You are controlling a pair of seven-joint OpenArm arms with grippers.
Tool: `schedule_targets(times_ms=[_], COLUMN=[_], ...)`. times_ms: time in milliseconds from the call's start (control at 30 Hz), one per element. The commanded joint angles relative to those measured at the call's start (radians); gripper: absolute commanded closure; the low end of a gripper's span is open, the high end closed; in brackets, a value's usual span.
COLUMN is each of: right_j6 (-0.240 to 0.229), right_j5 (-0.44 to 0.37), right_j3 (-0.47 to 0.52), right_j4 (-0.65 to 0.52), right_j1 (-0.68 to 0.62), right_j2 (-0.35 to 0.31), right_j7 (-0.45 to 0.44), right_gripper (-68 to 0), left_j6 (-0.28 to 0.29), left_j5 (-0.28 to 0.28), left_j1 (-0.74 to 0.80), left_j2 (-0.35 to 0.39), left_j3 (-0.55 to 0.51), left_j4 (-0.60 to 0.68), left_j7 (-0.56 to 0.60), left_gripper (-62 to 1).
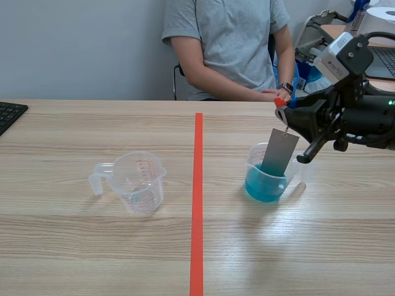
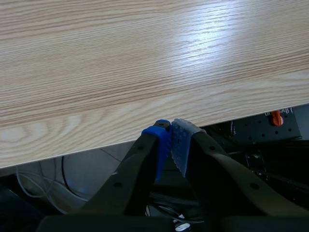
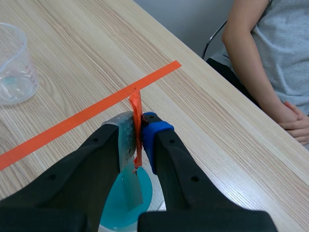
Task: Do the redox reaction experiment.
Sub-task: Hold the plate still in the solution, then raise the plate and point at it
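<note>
A clear beaker [image 1: 266,180] of blue liquid stands right of the orange-red tape line. A grey metal plate [image 1: 279,152] hangs tilted with its lower end in the liquid. It dangles from a small red tab [image 1: 280,102], and my right gripper [image 1: 283,110] is shut on that tab above the beaker. In the right wrist view the red tab [image 3: 136,121] is pinched between the fingers of the right gripper [image 3: 139,124], with the plate [image 3: 131,186] and the beaker [image 3: 123,210] beneath. An empty clear measuring cup [image 1: 139,182] stands left of the line. My left gripper [image 2: 170,134] is shut on nothing, over the table's edge.
A person [image 1: 228,49] sits across the table, hands resting near the far edge behind my right gripper. A keyboard [image 1: 9,114] lies at the far left and a laptop [image 1: 382,60] at the far right. The empty cup [image 3: 14,67] stands left of the tape line [image 3: 96,112].
</note>
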State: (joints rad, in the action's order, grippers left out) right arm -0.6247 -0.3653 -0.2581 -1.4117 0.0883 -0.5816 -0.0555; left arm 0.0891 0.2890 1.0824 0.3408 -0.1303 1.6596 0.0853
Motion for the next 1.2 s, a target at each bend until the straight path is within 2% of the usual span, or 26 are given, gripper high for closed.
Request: schedule_targets(times_ms=[0, 400, 567, 733, 833, 1167], right_j6=[0.002, -0.037, -0.083, -0.087, -0.121, -0.121], right_j5=[0.0, -0.002, -0.019, -0.058, -0.083, -0.199], right_j3=[0.002, 0.024, 0.064, 0.107, 0.133, 0.211], right_j4=[-0.006, -0.02, -0.057, -0.096, -0.119, -0.213], right_j1=[0.014, 0.011, 0.008, 0.006, 0.006, 0.006], right_j2=[-0.008, -0.009, -0.011, -0.011, -0.011, -0.011], right_j7=[-0.003, 0.007, 0.043, 0.088, 0.112, 0.23], right_gripper=[-1.5, -1.5, -1.5, -1.5, -1.5, -1.5], left_j6=[0.003, 0.003, 0.003, 0.003, 0.003, 0.003], left_j5=[0.005, 0.005, 0.005, 0.005, 0.005, 0.005], left_j1=[0.0, -0.004, -0.028, -0.071, -0.074, -0.074], left_j2=[0.003, 0.003, 0.003, 0.003, 0.003, 0.003], left_j3=[0.006, 0.006, 0.006, 0.006, 0.006, 0.006], left_j4=[0.008, 0.008, 0.008, 0.008, 0.008, 0.008], left_j7=[0.014, 0.012, 0.002, 0.0, -0.001, 0.0], left_gripper=[-3.6, -3.6, -3.6, -3.6, -3.6, -3.6])
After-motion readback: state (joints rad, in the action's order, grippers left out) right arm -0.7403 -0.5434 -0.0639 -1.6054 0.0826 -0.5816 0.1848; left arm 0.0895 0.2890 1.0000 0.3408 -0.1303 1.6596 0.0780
